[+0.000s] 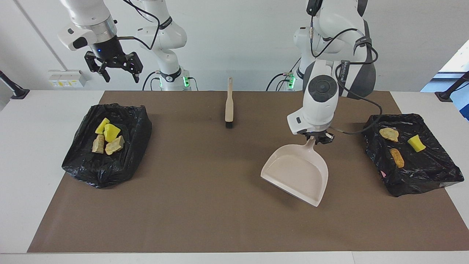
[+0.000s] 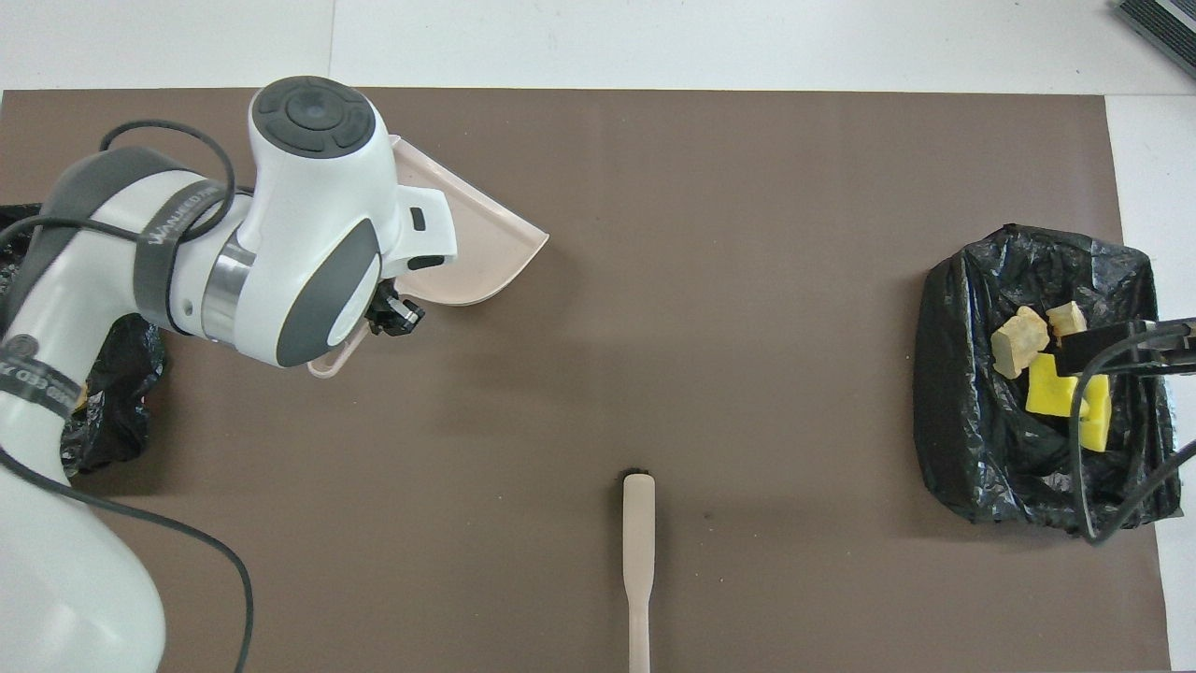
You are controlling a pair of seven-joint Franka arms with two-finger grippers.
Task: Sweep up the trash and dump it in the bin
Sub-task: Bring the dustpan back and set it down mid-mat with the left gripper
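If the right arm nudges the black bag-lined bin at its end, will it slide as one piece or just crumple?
The black bag-lined bin would probably crumple first: its plastic is wrinkled and slumped, with no stiff rim showing. It likely weighs little, holding only a few small trash pieces, so it may slide too. The right end effector hangs open above it.
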